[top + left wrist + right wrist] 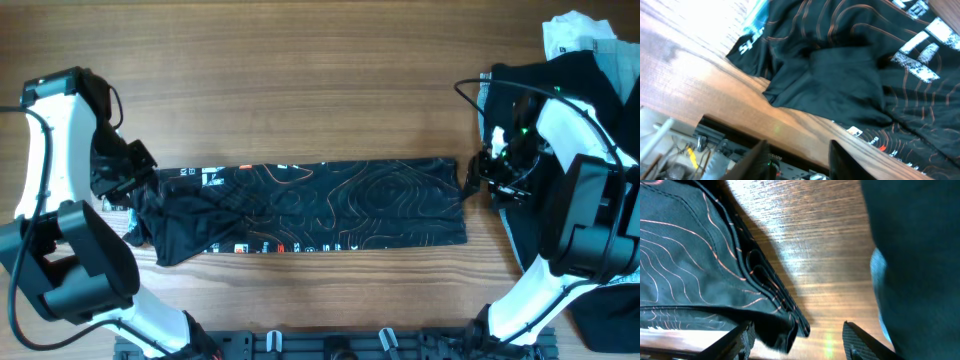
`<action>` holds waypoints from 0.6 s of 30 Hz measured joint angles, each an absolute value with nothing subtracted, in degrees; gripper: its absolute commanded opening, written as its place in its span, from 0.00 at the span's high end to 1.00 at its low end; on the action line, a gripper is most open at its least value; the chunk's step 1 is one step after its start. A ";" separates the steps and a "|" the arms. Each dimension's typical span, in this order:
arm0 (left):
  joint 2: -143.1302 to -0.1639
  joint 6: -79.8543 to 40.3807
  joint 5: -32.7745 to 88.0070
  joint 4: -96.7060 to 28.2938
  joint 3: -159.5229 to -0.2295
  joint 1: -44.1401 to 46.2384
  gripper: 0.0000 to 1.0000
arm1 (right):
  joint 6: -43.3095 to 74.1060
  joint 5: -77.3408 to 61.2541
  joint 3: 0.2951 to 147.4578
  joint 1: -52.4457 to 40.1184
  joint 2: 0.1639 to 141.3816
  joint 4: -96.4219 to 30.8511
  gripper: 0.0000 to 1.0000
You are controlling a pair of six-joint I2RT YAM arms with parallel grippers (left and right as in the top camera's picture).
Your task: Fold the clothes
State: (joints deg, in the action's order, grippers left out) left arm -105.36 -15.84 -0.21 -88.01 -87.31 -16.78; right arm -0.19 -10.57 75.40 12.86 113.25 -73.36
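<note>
The black T-shirt with thin orange contour lines lies on the table, folded lengthwise into a long strip, with white lettering and sponsor patches along its edges. My left gripper is at the strip's left end. In the left wrist view the shirt lies rumpled ahead of the fingers, and the left gripper is open and empty above the strip's left end. My right gripper is at the strip's right end. In the right wrist view it is open, with the shirt's hem corner hanging between the fingers, close to the left one.
A pile of other black and white clothes lies at the back right, behind the right arm, and dark cloth fills the right of the right wrist view. More black fabric sits at the front right. A metal rail runs along the table's front edge.
</note>
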 measured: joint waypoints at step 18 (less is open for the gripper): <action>-105.36 -15.55 0.75 -83.40 -87.24 -13.63 0.42 | -1.02 -18.81 63.75 5.72 110.87 -61.12 0.96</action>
State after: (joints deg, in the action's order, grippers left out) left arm -105.36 -15.55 0.75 -83.40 -87.24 -13.63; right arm -1.02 -18.81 63.75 5.72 110.87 -61.12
